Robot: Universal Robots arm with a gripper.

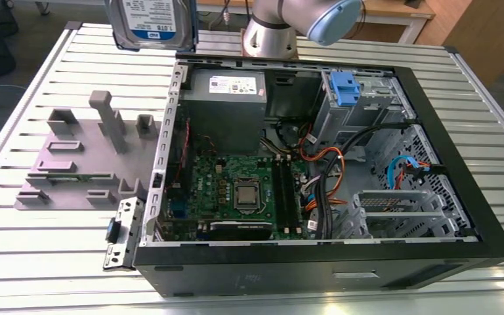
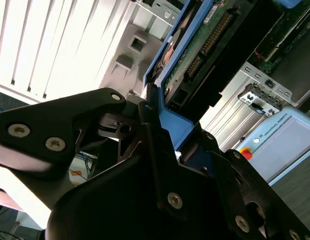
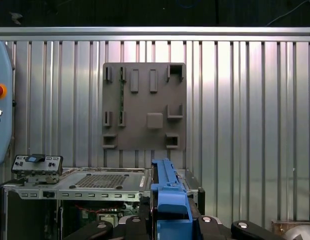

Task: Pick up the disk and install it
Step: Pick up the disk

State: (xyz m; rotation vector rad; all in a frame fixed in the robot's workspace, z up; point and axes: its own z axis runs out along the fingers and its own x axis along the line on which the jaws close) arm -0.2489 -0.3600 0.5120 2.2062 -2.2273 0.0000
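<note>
Gripper point(image 2: 165, 132) clamped on the blue frame of the disk point(image 1: 151, 23), held high above the table point(image 1: 42, 249) edge, presumably to clear the computer case point(image 1: 322, 269) walls.

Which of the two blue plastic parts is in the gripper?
The blue frame on the labelled disk, held above the table by the gripper. The other, a blue latch, sits inside the computer case.
</note>
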